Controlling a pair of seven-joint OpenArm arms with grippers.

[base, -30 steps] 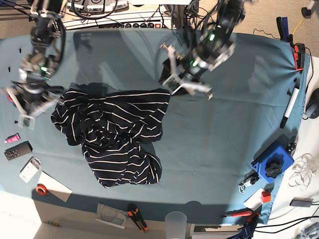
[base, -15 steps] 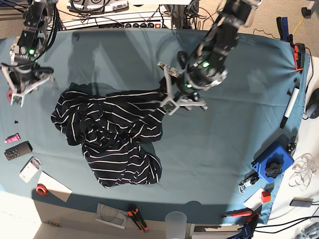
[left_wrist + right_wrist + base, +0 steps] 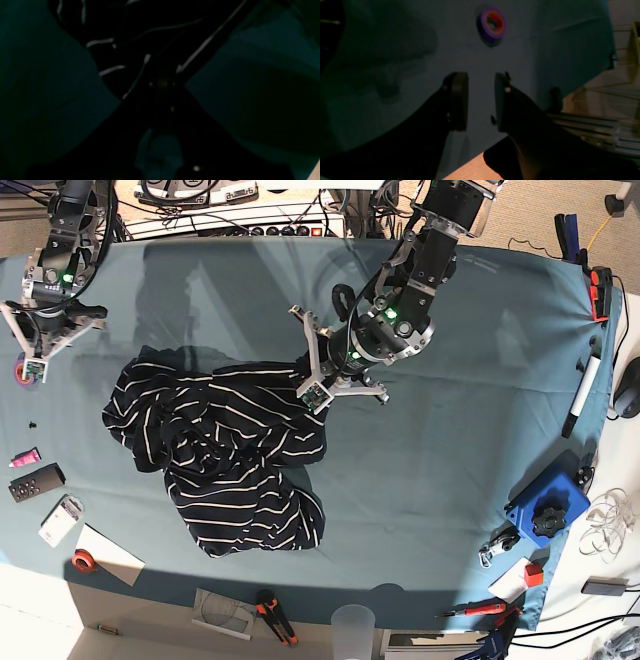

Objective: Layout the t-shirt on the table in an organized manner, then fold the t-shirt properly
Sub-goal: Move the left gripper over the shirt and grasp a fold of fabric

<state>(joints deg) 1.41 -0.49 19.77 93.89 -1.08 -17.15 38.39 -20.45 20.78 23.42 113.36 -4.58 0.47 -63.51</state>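
T-shirt [image 3: 225,465]: soft knit cloth, matt, dark w/ thin white stripes, lies in rumpled folds. Worktop [image 3: 450,450] covered in plain teal cloth, matt, fine weave, a few creases near the edges. Right hand [image 3: 481,101]: flat pads, matt black, prob. plastic or rubber; view is dim so hard to say which. Left hand [image 3: 318,376]: pale hard parts, plastic-looking, on a black glossy arm body. Tape roll [image 3: 492,24]: smooth, slightly shiny purple w/ orange inner ring. Blue box [image 3: 545,502]: smooth plastic, black knob on top. Cup [image 3: 352,622] at the near edge: translucent plastic.
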